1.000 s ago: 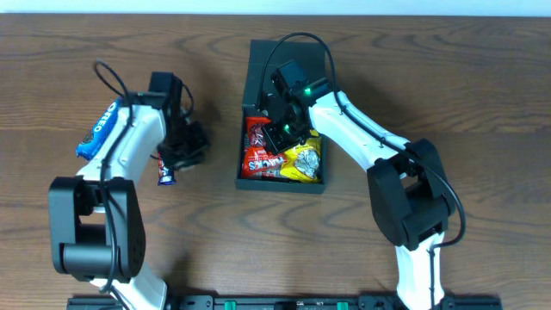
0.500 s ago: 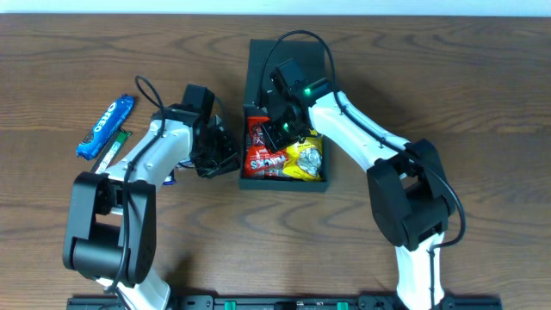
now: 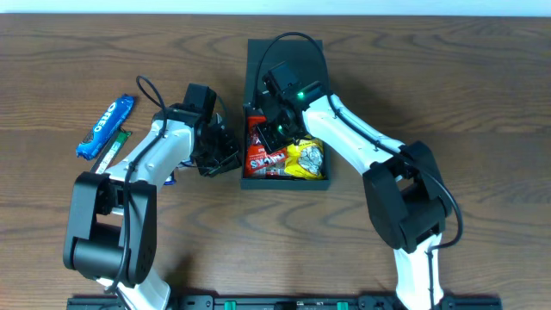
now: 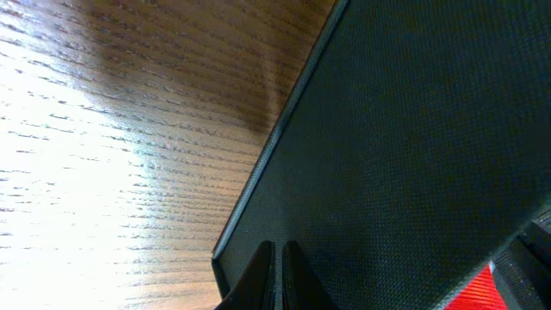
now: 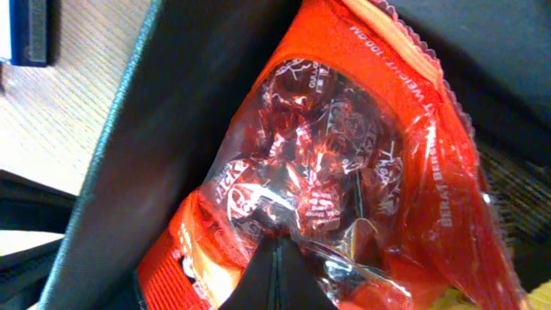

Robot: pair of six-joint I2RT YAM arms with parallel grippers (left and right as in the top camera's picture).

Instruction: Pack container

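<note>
The dark container (image 3: 326, 146) stands at the table's middle, its flap lid (image 3: 301, 60) open toward the far side. It holds a red candy bag (image 3: 265, 160) and a yellow packet (image 3: 305, 160). My right gripper (image 3: 277, 131) is inside the container, shut, its tips pressed on the red candy bag (image 5: 344, 146) in the right wrist view (image 5: 275, 250). My left gripper (image 3: 225, 157) is shut and empty, right at the container's outer left wall (image 4: 413, 146), as the left wrist view (image 4: 277, 258) shows.
A blue Oreo pack (image 3: 105, 127) lies at the far left with a thin green packet (image 3: 112, 151) beside it. A small blue packet (image 3: 170, 179) lies under my left arm. The container's left wall (image 5: 129, 155) rises beside the candy bag.
My left arm swung right from near the Oreo pack to the container's left wall, then stayed. My right gripper stayed nearly still inside the container.
</note>
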